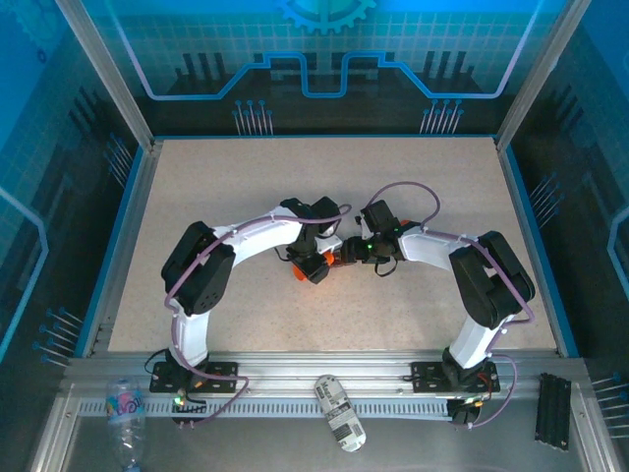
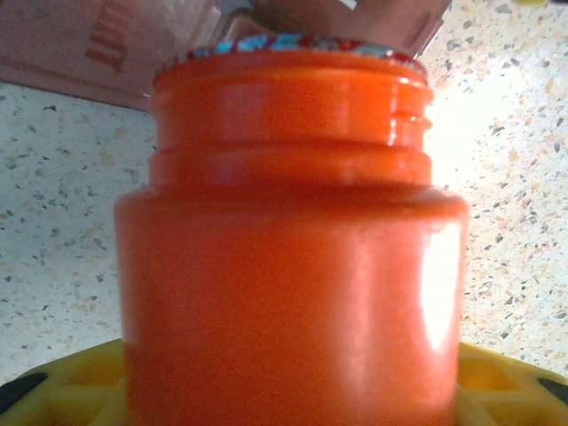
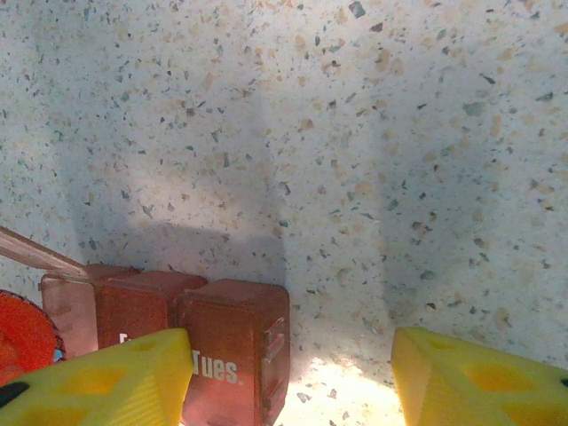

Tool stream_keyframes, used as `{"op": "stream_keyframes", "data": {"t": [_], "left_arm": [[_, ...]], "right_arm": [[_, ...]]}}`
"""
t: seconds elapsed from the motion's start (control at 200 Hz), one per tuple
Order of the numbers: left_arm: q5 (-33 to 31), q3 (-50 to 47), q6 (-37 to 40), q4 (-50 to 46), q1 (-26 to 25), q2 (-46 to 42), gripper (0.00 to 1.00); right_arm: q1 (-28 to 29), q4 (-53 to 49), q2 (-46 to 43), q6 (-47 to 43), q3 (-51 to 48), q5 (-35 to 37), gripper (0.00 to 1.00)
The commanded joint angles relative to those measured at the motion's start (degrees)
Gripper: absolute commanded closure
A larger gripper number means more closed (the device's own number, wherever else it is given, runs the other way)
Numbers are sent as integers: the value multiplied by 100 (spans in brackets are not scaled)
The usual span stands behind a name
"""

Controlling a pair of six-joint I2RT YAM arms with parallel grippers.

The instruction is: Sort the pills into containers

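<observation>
My left gripper [image 1: 316, 265] is shut on the orange bottle [image 2: 293, 266], whose body lies between the yellow fingers [image 2: 53, 395]. The bottle's open mouth points at the containers [image 2: 89, 44], a red-brown box just beyond it. A thin blue, red and white edge that looks like a torn seal shows at the rim. In the right wrist view the containers [image 3: 232, 346] stand on the table marked "Tues.", partly behind the left fingertip [image 3: 106, 377], with the orange bottle [image 3: 22, 337] at the far left. My right gripper [image 3: 293, 382] is open, with bare table in most of the gap.
Both arms meet at the middle of the speckled table [image 1: 324, 177]. A plastic water bottle [image 1: 126, 413], a white device [image 1: 339, 413] and black strips [image 1: 553, 408] lie on the front rail. Blue walls close off the sides.
</observation>
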Motion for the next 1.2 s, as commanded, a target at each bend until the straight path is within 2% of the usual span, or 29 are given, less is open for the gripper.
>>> {"op": "stream_keyframes", "data": {"t": [0.0, 0.48, 1.196], "left_arm": [[-134, 242, 14, -336, -77, 57, 100], [-362, 619, 30, -820, -80, 357, 100], [-276, 873, 105, -985, -116, 554, 100]], "right_arm": [[95, -247, 217, 30, -52, 171, 38], [95, -251, 246, 31, -41, 157, 38], [94, -260, 265, 45, -28, 153, 38]]}}
